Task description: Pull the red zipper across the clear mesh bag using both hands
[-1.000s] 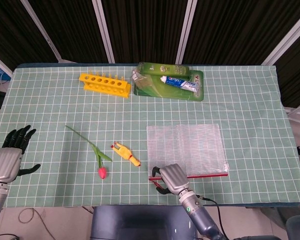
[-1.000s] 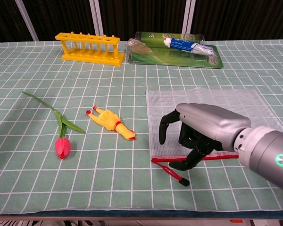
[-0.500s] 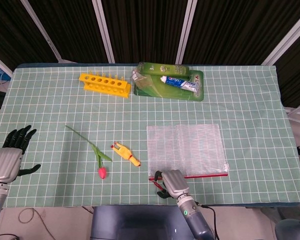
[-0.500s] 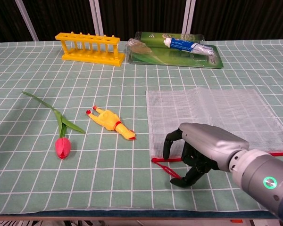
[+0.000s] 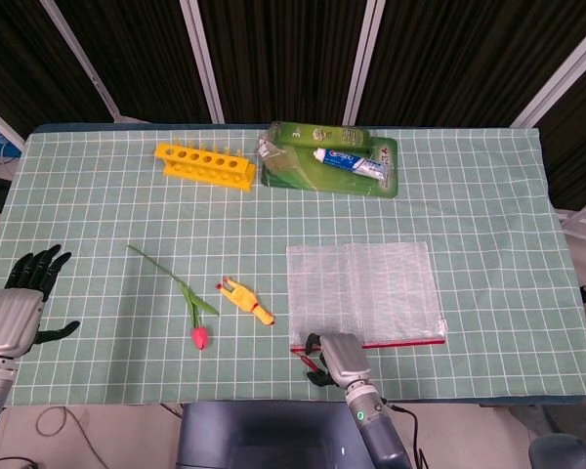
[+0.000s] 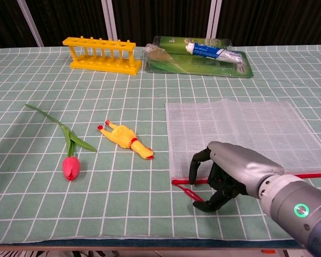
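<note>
Here the clear mesh bag (image 6: 241, 136) lies flat near the table's front edge, its red zipper (image 6: 184, 182) along the near side. The right hand (image 6: 227, 174) curls over the pull tab (image 6: 197, 197), apparently to pinch it; whether it grips, I cannot tell. The left hand (image 5: 18, 301) rests spread apart, far off.

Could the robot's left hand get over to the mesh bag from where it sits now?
Probably yes. The left hand rests open at the table's far left edge; only the tulip and rubber chicken lie low on the way to the mesh bag.
</note>
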### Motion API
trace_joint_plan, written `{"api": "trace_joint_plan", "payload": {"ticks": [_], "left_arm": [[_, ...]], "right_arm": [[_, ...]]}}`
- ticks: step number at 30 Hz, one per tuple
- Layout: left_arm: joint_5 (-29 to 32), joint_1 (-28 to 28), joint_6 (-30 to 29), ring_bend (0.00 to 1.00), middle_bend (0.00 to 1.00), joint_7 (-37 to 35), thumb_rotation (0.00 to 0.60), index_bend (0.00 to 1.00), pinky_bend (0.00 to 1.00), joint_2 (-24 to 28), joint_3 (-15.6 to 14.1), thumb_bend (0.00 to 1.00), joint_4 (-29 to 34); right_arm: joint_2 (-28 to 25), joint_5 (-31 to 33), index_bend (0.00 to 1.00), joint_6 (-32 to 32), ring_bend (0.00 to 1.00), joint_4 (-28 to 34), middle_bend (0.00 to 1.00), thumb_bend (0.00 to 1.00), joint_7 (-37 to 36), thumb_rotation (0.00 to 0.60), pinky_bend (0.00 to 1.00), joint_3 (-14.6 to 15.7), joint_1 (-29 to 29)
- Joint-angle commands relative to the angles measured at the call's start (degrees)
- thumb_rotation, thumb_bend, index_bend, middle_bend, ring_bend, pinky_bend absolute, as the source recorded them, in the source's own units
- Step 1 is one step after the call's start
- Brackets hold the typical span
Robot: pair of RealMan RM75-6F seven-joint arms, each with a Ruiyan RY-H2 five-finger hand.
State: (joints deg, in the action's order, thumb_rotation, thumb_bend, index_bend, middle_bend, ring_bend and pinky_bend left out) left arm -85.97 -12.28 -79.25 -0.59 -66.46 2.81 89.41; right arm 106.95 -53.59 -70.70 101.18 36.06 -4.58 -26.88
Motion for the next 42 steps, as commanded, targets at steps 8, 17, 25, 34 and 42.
{"api": "trace_joint_plan", "payload": {"ticks": [8,17,25,34,42], "left_arm": [[0.1,0.0,0.0,0.0,0.0,0.0,0.6,0.0,0.0,0.0,0.0,0.03,0.0],[0.1,0.0,-0.1,0.0,0.0,0.2,0.6,0.0,0.0,0.0,-0.1,0.03,0.1],[0.2,0.0,0.0,0.0,0.0,0.1,0.6,0.0,0.0,0.1,-0.1,0.03,0.2],[0.2,0.1,0.1,0.0,0.0,-0.1,0.6,0.0,0.0,0.2,-0.1,0.03,0.4],[0.4,0.0,0.3,0.0,0.0,-0.2,0.6,0.0,0.0,0.3,-0.1,0.03,0.5]], "right_arm": [[1.0,0.7,0.49,0.3,1.0,-1.6,1.0,0.32,-1.0,0.6,1.0,0.0,0.3],[1.4,0.9,0.49,0.5,1.0,-3.1,1.0,0.32,-1.9,0.6,1.0,-0.2,0.7],[1.0,1.2,0.52,0.3,1.0,-3.5,1.0,0.36,-2.5,0.6,1.0,-0.4,1.2],[1.2,0.7,0.53,0.2,1.0,-3.4,1.0,0.41,-2.9,0.6,1.0,-0.2,1.5],[1.2,1.5,0.53,0.5,1.0,-4.1,1.0,0.41,-3.0,0.6,1.0,-0.3,1.7]]}}
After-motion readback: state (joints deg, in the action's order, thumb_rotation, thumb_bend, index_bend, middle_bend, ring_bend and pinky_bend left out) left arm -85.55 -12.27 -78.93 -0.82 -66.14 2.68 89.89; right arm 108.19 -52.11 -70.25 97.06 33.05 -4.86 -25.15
